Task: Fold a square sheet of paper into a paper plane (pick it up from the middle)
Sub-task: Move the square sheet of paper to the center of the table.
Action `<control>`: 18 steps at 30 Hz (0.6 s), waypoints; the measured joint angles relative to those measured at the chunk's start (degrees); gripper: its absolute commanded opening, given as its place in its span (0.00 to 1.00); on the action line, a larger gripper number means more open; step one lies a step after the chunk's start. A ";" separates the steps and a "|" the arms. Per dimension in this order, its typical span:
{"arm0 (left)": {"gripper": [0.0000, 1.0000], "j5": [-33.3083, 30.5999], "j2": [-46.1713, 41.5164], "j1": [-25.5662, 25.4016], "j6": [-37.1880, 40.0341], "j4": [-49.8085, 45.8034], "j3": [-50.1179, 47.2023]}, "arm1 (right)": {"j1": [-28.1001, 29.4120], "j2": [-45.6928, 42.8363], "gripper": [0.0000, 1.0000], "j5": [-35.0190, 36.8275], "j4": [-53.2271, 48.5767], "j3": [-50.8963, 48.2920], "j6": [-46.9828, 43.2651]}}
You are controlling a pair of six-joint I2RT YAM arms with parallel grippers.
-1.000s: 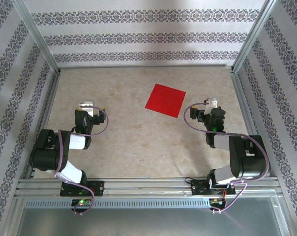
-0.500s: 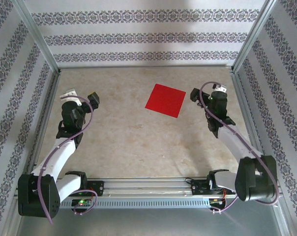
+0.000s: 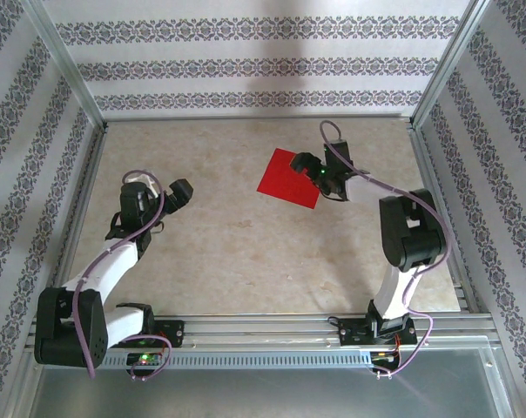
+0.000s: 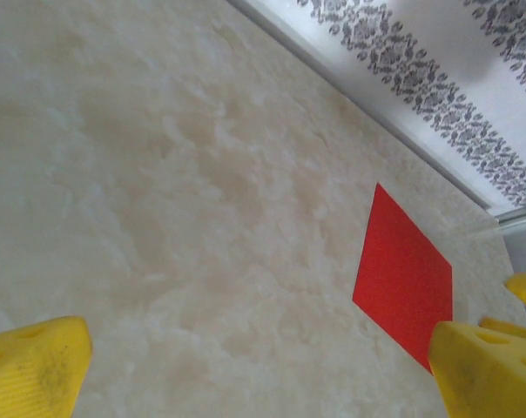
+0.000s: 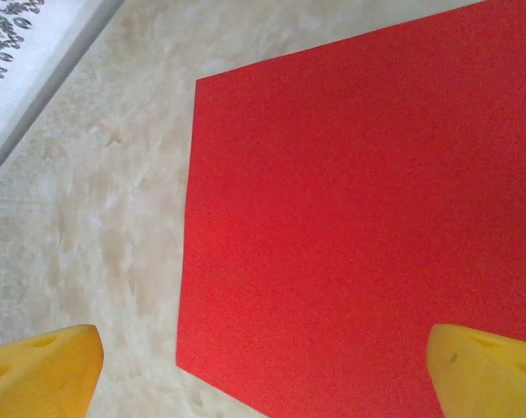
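Our right pincer [image 3: 302, 163] hangs with its jaws spread wide, gripping nothing, and our left pincer [image 3: 178, 190] is likewise spread wide and released. Beneath both runs the beige marbled tabletop [image 3: 246, 252], the largest thing we see. Beyond the pincers, on the far side from the arm bases, stand white walls with grey floral stripes [image 3: 246, 61]. The flat bright red square sheet of paper [image 3: 285, 181] lies unfolded on the tabletop directly below the right pincer, which sits over the sheet's right edge; we cannot tell whether it touches the paper. From the right wrist, the sheet stretches between that pincer's yellow ribbed fingertips [image 5: 37, 370], with one corner just ahead of one fingertip. The left pincer is well apart from the sheet, which lies off to its right, past its yellow fingertips [image 4: 32, 366].
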 measured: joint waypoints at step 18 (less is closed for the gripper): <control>1.00 2.69 6.16 -0.04 -0.04 -7.28 5.77 | 2.51 17.29 0.94 1.53 -12.79 20.94 -1.92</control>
